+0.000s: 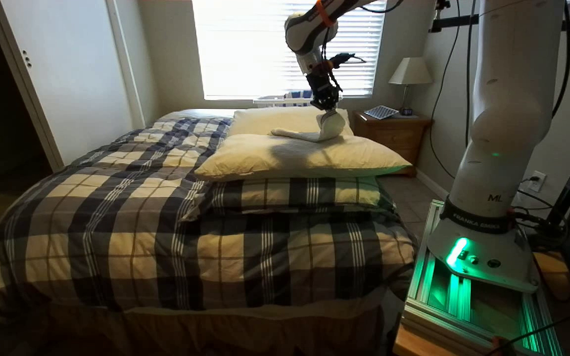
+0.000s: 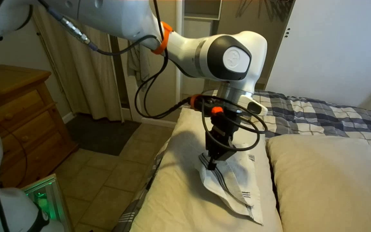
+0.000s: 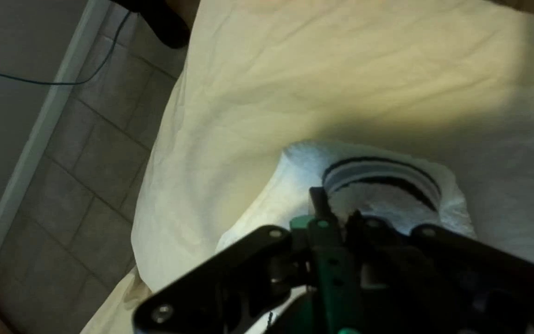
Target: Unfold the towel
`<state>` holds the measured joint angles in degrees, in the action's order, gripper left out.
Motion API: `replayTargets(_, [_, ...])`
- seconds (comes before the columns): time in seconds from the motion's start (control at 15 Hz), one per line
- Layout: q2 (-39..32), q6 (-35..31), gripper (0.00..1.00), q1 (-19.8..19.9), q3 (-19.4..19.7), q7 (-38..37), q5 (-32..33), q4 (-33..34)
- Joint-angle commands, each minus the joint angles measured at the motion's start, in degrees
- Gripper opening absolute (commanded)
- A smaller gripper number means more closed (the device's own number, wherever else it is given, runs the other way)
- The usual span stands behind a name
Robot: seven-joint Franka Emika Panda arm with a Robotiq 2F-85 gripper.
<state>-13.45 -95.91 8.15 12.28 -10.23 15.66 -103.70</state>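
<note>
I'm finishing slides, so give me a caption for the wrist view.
Gripper pinching a striped white towel over a pale-yellow pillow, tiled floor at picture left.

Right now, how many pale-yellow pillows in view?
2. Front pillow, with the towel on top; back pillow, next to it on the window side. More could be hidden behind them.

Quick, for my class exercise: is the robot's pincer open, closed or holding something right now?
Pincer: closed, holding a raised part of the towel.
</note>
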Motion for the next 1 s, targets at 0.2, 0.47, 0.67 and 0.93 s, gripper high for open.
replayTargets(0.2, [4.90, 6.55, 0.01, 1.23, -0.17, 3.92, 2.54, -3.70])
replayTargets(0.47, [4.42, 6.75, 0.01, 1.69, -0.02, 3.10, 5.40, -5.24])
replayTargets(0.67, [4.52, 6.18, 0.01, 1.85, -0.12, 3.55, 7.01, -7.04])
replayTargets(0.93, [5.63, 7.53, 0.01, 1.94, -0.40, 6.16, 6.38, -7.67])
